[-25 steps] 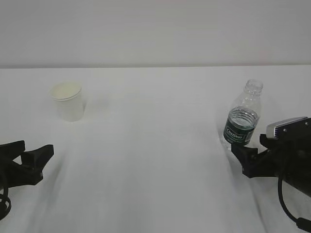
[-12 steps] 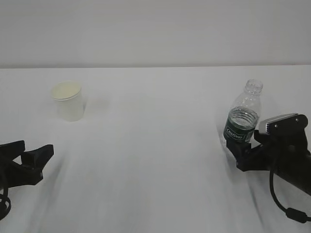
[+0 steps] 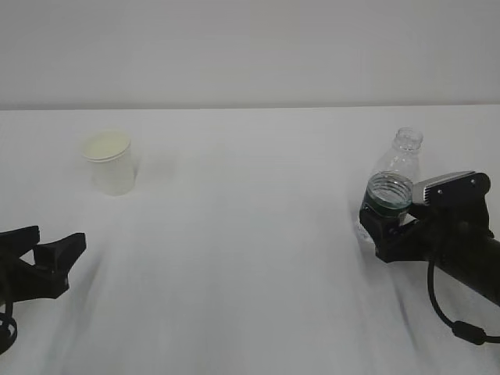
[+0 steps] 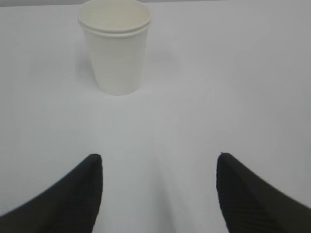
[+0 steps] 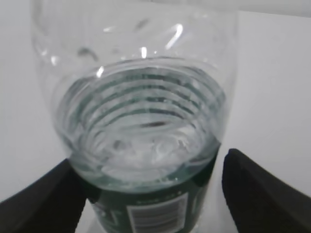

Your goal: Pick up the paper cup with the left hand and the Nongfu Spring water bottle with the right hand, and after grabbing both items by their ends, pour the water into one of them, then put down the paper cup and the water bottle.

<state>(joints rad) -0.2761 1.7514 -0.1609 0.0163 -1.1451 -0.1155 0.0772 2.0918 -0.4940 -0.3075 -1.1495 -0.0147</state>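
The right hand (image 3: 380,232) has its jaws open around the Nongfu Spring water bottle (image 3: 393,187), apparently without contact. The left hand (image 4: 158,191), jaws open, faces the upright paper cup (image 4: 116,44), well apart.

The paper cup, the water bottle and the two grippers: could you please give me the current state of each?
paper cup: upright on the table, untouched, apart from both grippers.
Nongfu Spring water bottle: upright, uncapped, partly full of water, standing between the right gripper's fingers.
left gripper: open, empty, short of the cup.
right gripper: open, fingers either side of the bottle's label band, a gap visible on one side.
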